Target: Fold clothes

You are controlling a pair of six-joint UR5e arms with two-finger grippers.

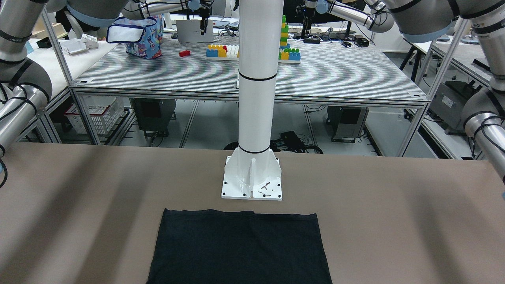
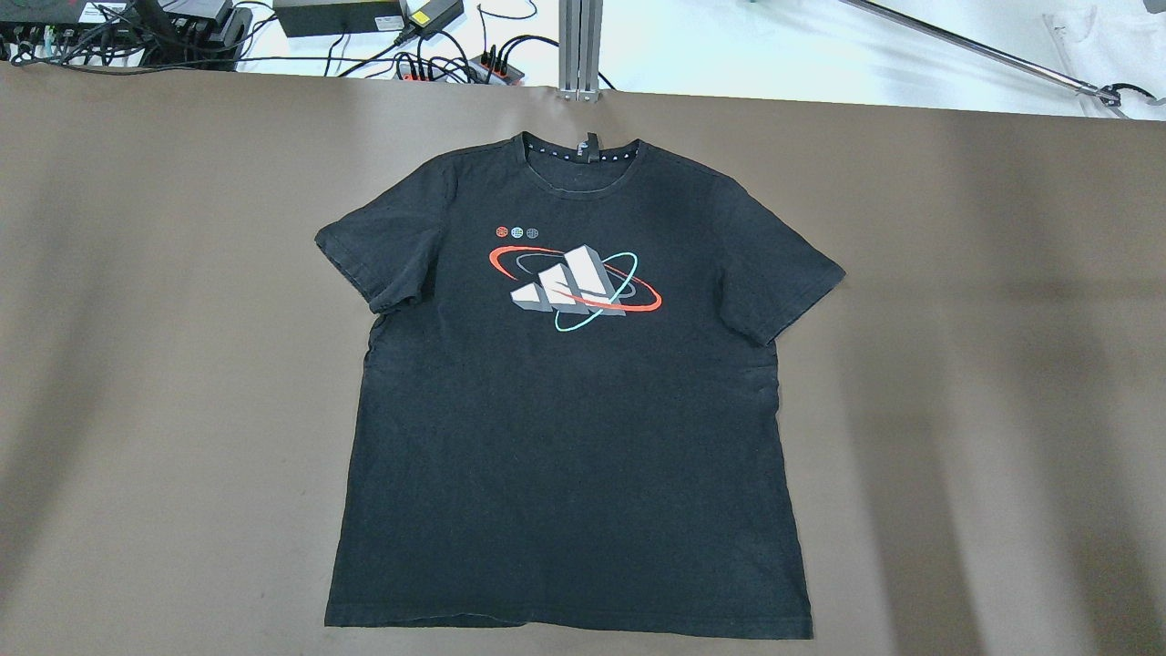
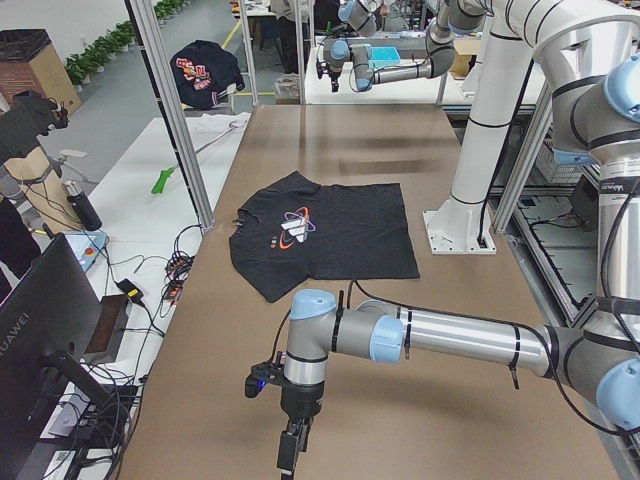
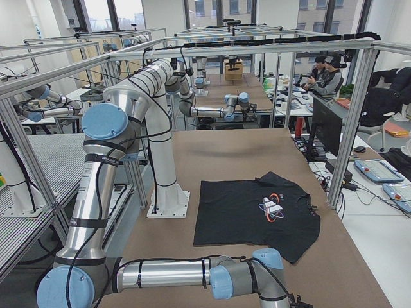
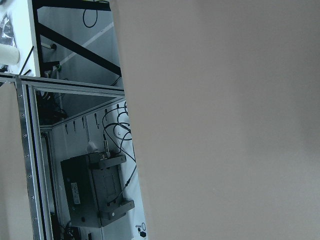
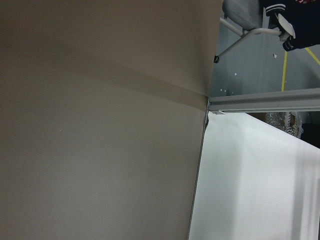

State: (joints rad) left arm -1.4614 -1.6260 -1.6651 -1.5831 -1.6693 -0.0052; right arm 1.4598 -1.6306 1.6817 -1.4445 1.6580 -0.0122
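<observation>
The clothes are one black T-shirt (image 2: 565, 437) with a red, white and teal print on the chest. It lies flat and unfolded, collar toward the far edge in the overhead view, and shows also in the front view (image 1: 240, 248) and both side views (image 3: 340, 240) (image 4: 244, 218). My left gripper (image 3: 290, 458) hangs over the table end, well away from the shirt; I cannot tell if it is open or shut. My right gripper (image 3: 322, 72) is small and far at the other table end, and its state cannot be told either. Both wrist views show bare tabletop and what lies past its edge.
The white pillar's base plate (image 1: 236, 189) stands just behind the shirt's hem. The brown table (image 2: 956, 364) stretches wide on both sides. Cables and power bricks (image 2: 428, 55) lie past its far edge. A monitor (image 3: 40, 330) stands beside the table.
</observation>
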